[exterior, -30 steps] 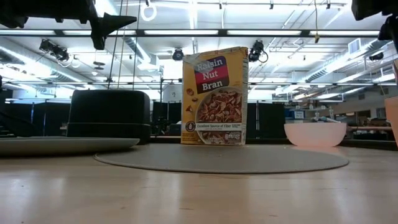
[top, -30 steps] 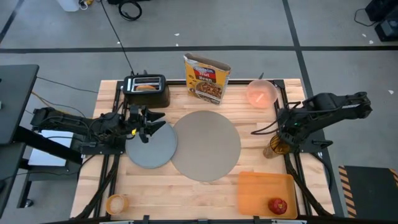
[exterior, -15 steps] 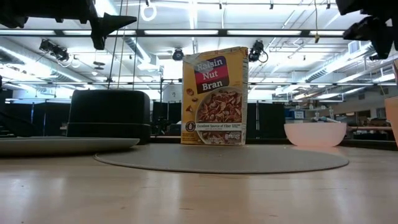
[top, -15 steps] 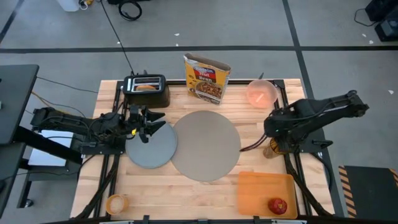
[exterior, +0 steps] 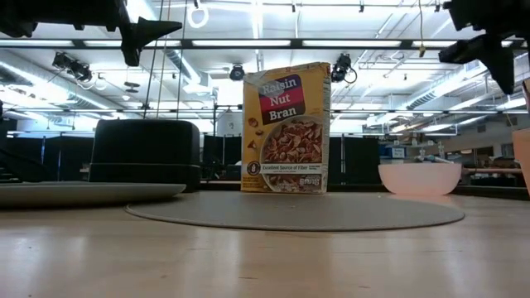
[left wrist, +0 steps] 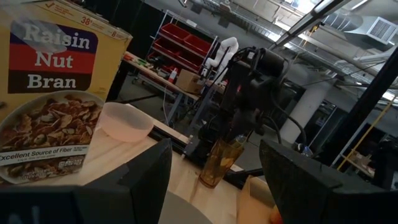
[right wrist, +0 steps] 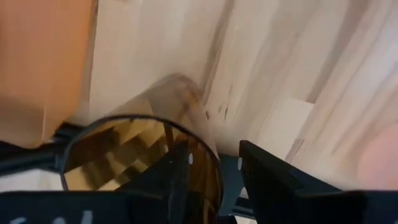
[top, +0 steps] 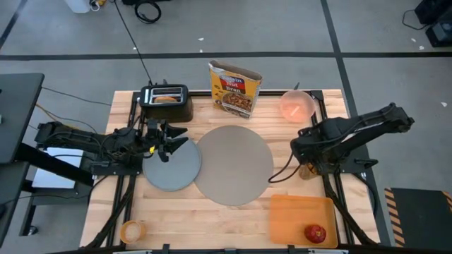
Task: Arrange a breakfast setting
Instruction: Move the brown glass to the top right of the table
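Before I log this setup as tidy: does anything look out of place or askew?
Nothing looks spilled or damaged. The grey plate lies beside the taupe mat, not centred on it, its edge at the mat's left rim. The cereal box stands turned at an angle, top flap open.

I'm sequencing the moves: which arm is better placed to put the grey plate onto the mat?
Left. Its open tool hovers over the grey plate at its rim, beside the taupe mat; the right tool is across the table above an amber tumbler.
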Controlling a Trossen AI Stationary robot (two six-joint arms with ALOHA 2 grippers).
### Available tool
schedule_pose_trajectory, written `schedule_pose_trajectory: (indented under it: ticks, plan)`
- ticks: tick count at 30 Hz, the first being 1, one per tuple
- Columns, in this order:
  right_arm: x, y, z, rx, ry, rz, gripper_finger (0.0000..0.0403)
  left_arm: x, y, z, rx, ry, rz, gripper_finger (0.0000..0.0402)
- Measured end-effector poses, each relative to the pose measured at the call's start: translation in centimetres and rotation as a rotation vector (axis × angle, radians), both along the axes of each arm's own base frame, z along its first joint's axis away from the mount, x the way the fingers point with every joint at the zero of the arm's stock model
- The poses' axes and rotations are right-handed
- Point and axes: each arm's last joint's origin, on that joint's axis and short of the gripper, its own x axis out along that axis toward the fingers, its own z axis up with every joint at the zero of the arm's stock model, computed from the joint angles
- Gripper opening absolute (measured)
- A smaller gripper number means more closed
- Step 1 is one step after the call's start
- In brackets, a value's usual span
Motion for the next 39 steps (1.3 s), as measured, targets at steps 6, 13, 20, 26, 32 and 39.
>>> schedule_pose_trajectory:
  ticks: [6, 13, 20, 26, 32, 39]
  plan:
    - [-0.2, 0.1, -1.5, 0.035, 0.04, 0.056, 0.0122, 0.0, 0.0, 0.0, 0.0, 0.0, 0.0, 0.0251]
    - [0.0, 0.1, -1.5, 0.021, 0.019, 0.03, 0.0044, 0.0, 0.0, 0.0, 0.0, 0.0, 0.0, 0.0251]
    - [0.1, 0.1, -1.5, 0.019, 0.016, -0.045, 0.0022, 0.0, 0.0, 0.0, 0.001, 0.001, 0.0, 0.0251]
    - [0.6, -0.3, 0.3, -0.001, -0.057, -0.234, 0.0015, 0.0, 0.0, 0.0, 0.001, -0.002, 0.001, 0.0251]
    - [0.8, -2.9, 2.0, -0.066, -0.09, -0.681, 0.0015, -0.1, 0.0, 0.3, -0.001, -0.028, 0.002, 0.0251]
    - [-0.3, -7.7, 2.0, -0.124, -0.044, -1.212, 0.0015, -0.2, 0.0, 0.8, -0.006, -0.08, 0.001, 0.0251]
